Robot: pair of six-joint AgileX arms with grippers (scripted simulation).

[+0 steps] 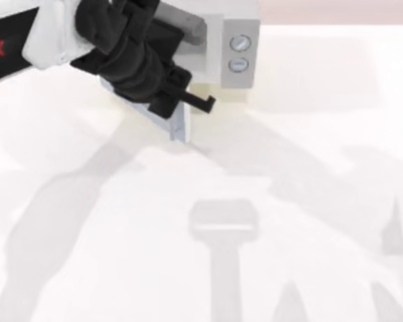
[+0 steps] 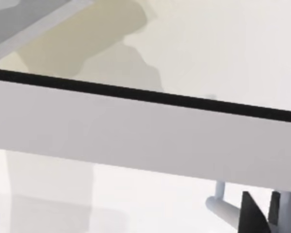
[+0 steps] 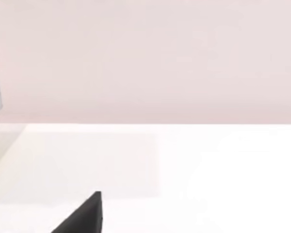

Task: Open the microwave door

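From above, the microwave [image 1: 221,47] sits at the table's [image 1: 309,201] far edge, its two knobs [image 1: 239,54] facing forward. The microwave door [image 1: 178,121] hangs swung well out from the cavity, angled toward the left. The left gripper [image 1: 181,94] is at the door's outer end, one dark finger [image 1: 203,102] hooked past it. How wide the claw stands cannot be told, nor whether it clamps anything.

The left wrist view is filled by the door's grey face, a black strip [image 2: 145,94] along its edge and a pale bar [image 2: 223,208] near one corner.

The right wrist view shows bare table and one dark fingertip [image 3: 87,216]; that arm appears parked.

The door looks rigid, light and smooth, likely best taken at the handle strip, far from the hinge
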